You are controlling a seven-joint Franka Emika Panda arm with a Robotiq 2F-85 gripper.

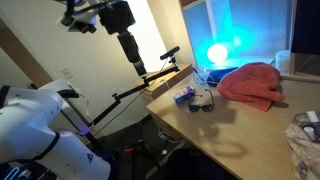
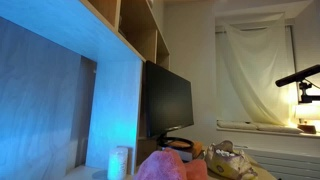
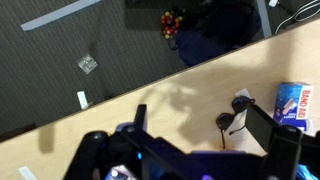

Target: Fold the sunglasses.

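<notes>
The sunglasses (image 3: 234, 113) lie on the wooden table (image 3: 120, 125) with their thin arms spread open. They sit just inside my right finger in the wrist view. In an exterior view they (image 1: 203, 101) lie near the table's left end, in front of the red cloth (image 1: 252, 84). My gripper (image 3: 205, 128) is open and empty. It hangs well above the table and holds nothing. In an exterior view it (image 1: 134, 60) is up and to the left of the table. The sunglasses are out of sight in the exterior view with the monitor.
A small blue-and-white packet (image 3: 292, 103) lies right beside the sunglasses, and it also shows in an exterior view (image 1: 184, 96). The table edge (image 3: 190, 68) drops to dark floor. A crumpled cloth (image 1: 305, 140) lies at the near right. A monitor (image 2: 168, 100) stands behind the red cloth (image 2: 165, 168).
</notes>
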